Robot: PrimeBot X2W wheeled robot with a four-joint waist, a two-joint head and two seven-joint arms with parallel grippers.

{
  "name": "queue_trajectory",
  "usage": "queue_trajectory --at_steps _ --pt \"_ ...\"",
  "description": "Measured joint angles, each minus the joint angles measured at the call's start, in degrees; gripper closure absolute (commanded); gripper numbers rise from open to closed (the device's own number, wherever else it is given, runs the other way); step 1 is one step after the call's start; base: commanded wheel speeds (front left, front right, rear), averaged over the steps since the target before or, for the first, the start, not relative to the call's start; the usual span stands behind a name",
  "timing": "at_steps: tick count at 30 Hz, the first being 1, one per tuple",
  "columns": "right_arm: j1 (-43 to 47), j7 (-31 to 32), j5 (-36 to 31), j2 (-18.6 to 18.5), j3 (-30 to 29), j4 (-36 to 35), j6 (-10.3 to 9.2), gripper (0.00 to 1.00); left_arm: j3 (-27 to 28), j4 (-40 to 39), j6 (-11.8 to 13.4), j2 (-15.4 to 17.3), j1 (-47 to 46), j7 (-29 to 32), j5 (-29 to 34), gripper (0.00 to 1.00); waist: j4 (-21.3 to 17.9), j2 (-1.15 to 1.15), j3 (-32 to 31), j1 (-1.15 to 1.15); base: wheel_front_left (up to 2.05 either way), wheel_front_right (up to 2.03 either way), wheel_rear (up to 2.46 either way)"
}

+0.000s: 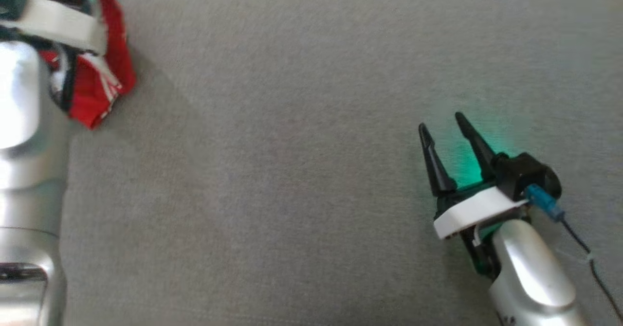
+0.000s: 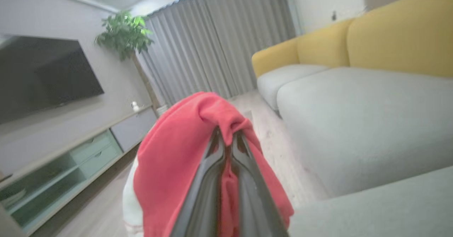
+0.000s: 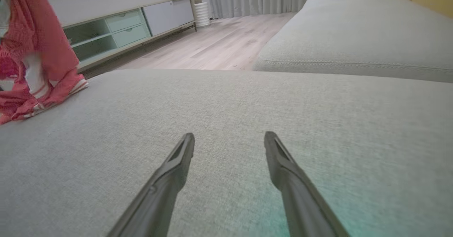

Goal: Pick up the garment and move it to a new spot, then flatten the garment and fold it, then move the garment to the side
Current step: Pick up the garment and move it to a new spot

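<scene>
The garment point(image 1: 104, 63) is red with white striped trim and hangs at the upper left of the head view, its upper part lifted off the grey cushion point(image 1: 292, 170) with its lower end still on it. In the left wrist view my left gripper point(image 2: 227, 132) is shut on a bunched fold of the garment point(image 2: 177, 152), which drapes over both fingers. The right wrist view has the garment point(image 3: 39, 63) hanging at its left edge, trailing onto the cushion point(image 3: 226, 99). My right gripper point(image 1: 443, 124) rests open low over the cushion at the lower right, nothing between its fingers point(image 3: 182, 152).
A second grey seat cushion point(image 3: 354, 39) with yellow backrests point(image 2: 400, 35) lies beyond a gap. Wooden floor point(image 3: 212, 46), a low TV cabinet point(image 3: 124, 28), a wall screen point(image 2: 42, 77), a potted plant point(image 2: 124, 35) and grey curtains point(image 2: 212, 42) surround the sofa.
</scene>
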Motion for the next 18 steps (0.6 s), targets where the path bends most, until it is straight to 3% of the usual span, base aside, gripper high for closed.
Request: queue_trajectory --at_steps 9,18 --pt "4.46 0.0 0.96 2.37 0.63 0.51 -0.01 0.0 -8.21 -9.06 -0.99 -7.99 5.25 -0.24 -4.35 1.0 -8.69 0.0 -6.29 0.0 0.0 0.0 0.0" --pt "5.12 0.0 1.81 2.85 2.53 0.8 0.0 0.0 -18.9 -11.15 -1.42 -14.86 8.69 0.2 -10.44 1.0 -18.34 0.0 -9.06 0.0 0.0 0.0 0.0"
